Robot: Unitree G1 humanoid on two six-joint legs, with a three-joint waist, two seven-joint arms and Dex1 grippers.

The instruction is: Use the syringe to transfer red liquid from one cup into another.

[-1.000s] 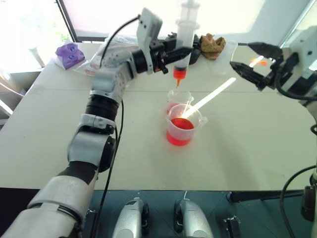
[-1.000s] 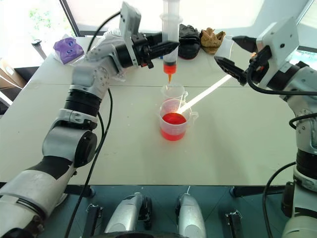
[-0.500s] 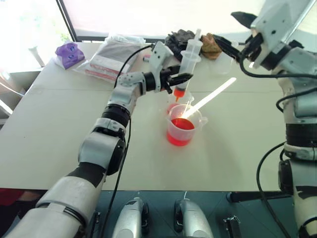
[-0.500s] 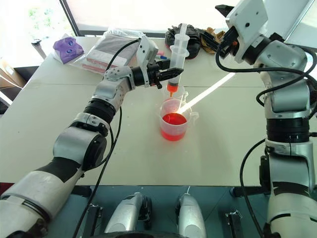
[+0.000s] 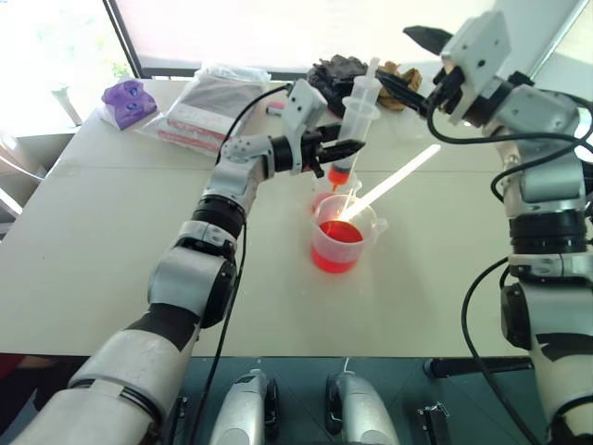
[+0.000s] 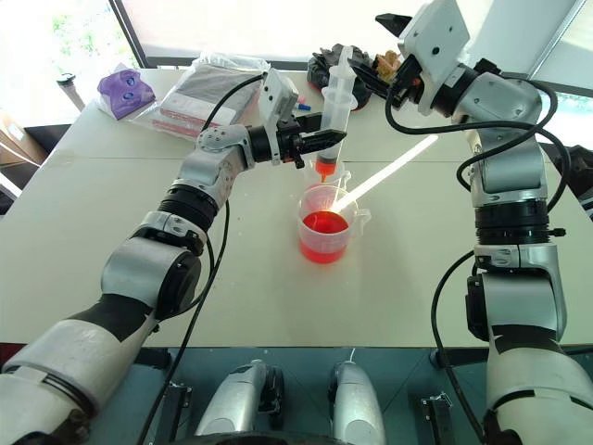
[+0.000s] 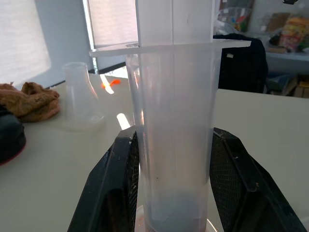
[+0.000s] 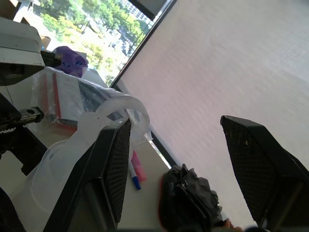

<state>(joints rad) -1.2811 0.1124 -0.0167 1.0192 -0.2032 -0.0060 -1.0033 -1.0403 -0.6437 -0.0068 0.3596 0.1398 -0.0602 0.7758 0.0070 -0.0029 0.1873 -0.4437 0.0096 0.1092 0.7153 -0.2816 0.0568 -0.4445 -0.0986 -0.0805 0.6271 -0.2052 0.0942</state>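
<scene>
Syringe [image 6: 334, 105] stood nozzle-down over the small cup [image 6: 331, 172] at the beaker's [image 6: 326, 234] 12 o'clock, left gripper [image 6: 318, 141] clamped on its barrel, right gripper [image 6: 375, 88] spread by the plunger [image 6: 344, 57], apparently to press it.

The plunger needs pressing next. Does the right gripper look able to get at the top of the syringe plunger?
Probably yes: the right gripper is open beside the plunger, which sticks up free above the syringe held by the left gripper.
</scene>
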